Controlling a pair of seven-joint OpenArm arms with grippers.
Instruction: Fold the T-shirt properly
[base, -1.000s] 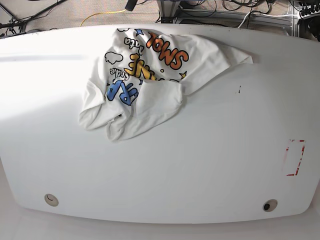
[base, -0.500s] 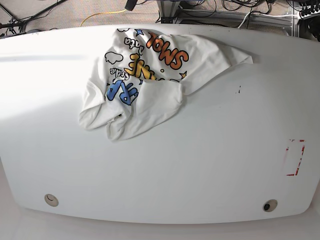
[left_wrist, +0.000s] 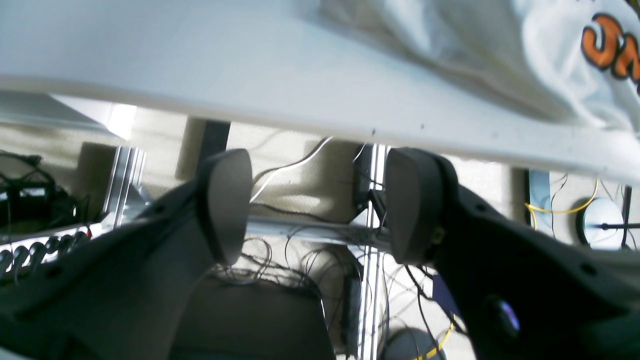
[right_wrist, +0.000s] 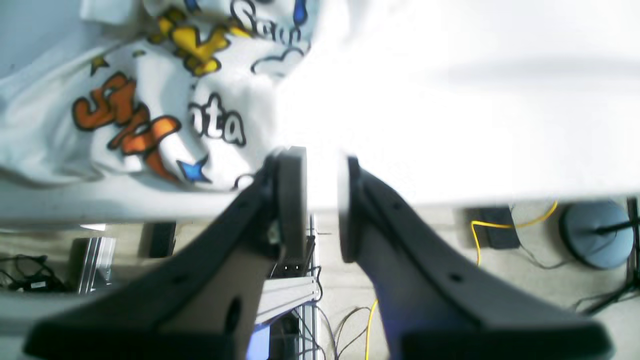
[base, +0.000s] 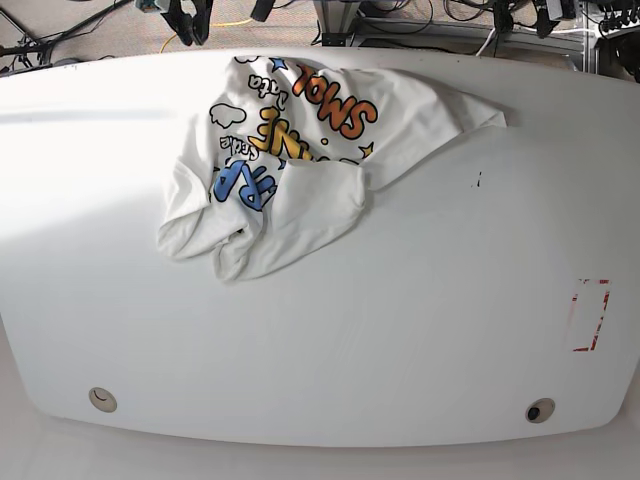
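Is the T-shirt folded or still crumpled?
Crumpled: the T-shirt lies bunched in an uneven heap on the table, its print partly hidden.

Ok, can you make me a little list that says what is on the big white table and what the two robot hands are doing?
shirt: white cotton T-shirt with orange, yellow and blue cartoon letters, crumpled, not folded
shirt place: far side of the white table, slightly toward the base view's left
left gripper: open, empty, beyond the table's far edge
right gripper: open, empty, at the far edge near the shirt
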